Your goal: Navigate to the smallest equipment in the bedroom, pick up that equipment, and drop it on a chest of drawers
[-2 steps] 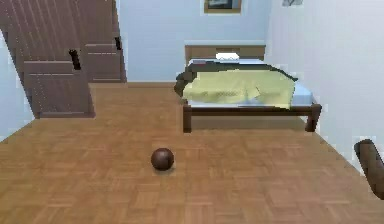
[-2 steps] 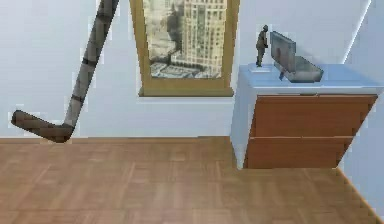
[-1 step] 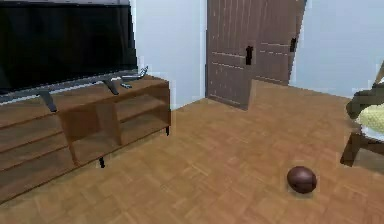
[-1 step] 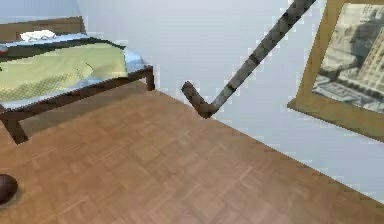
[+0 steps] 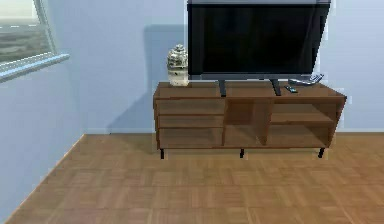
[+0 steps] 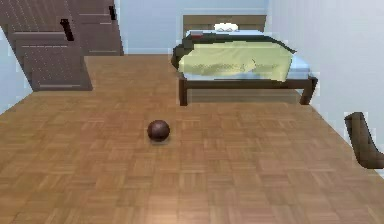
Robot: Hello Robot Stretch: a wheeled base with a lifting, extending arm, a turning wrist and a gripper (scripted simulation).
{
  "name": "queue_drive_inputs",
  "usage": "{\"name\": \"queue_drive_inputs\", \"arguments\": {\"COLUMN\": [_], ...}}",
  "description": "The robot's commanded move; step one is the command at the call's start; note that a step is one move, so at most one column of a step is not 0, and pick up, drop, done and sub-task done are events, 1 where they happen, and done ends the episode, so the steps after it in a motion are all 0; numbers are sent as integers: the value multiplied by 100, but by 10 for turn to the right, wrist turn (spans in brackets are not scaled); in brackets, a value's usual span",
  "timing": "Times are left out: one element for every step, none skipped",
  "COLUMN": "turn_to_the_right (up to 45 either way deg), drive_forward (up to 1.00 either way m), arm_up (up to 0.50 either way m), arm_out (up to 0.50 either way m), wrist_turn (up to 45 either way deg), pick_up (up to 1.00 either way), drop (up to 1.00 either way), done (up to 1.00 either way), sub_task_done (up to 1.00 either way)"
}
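One dark round ball (image 6: 158,130) sits on the wood floor (image 6: 250,170) mid-frame in the arm side view, with the bed (image 6: 240,60) at its one o'clock and a dark door (image 6: 60,45) at eleven. Ahead, a TV (image 5: 257,38) on a drawered stand (image 5: 190,120). As for the hand, cannot tell its state.

Arm lift & ext., wrist turn and gripper pose can't be told here, so no state is given for them. Base is judged to be stood level & upright, w/o roll or tilt, w/ heading taken as 12 o'clock.
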Motion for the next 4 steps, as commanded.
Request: {"name": "queue_drive_inputs", "arguments": {"turn_to_the_right": [0, -120, -30, 0], "drive_forward": [100, 0, 0, 5], "arm_up": [0, 0, 0, 0], "arm_out": [0, 0, 0, 0], "wrist_turn": [0, 0, 0, 0], "pick_up": [0, 0, 0, 0], "drop": [0, 0, 0, 0], "done": [0, 0, 0, 0], "sub_task_done": [0, 0, 0, 0]}}
